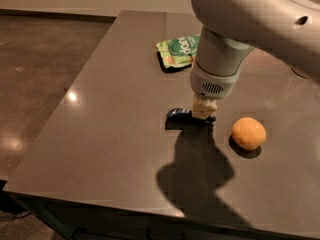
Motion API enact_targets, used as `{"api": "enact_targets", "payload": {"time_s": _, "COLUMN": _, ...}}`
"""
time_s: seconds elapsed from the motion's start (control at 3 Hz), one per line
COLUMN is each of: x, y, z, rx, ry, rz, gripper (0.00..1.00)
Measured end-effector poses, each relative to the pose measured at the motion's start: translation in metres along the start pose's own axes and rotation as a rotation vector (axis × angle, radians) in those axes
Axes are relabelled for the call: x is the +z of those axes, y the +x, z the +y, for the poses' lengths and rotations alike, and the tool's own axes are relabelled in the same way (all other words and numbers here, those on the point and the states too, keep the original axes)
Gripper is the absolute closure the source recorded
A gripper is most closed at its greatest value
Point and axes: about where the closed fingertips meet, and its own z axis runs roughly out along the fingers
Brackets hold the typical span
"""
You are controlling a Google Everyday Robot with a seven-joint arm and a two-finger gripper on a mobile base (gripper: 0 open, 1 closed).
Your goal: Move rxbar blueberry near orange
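The rxbar blueberry point(180, 114), a small dark blue bar, lies on the dark table point(100, 134) near its middle. My gripper point(204, 113) hangs down from the big grey arm and sits right over the bar's right end, with that end still showing. The orange point(248, 133) rests on the table a short way to the right of the gripper, apart from the bar.
A light-green snack pouch point(180, 50) lies farther back on the table, behind the arm. The table's front edge point(100, 196) and left edge drop to a brown floor point(40, 74). The arm casts a dark shadow point(197, 179) in front of the bar.
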Motion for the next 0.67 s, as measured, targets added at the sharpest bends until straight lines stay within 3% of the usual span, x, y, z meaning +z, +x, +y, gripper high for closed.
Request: {"api": "enact_targets", "payload": {"time_s": 0.67, "x": 0.0036, "y": 0.0167, "z": -0.0153, "rx": 0.062, "ry": -0.002, "rz": 0.002, "gripper": 0.60}}
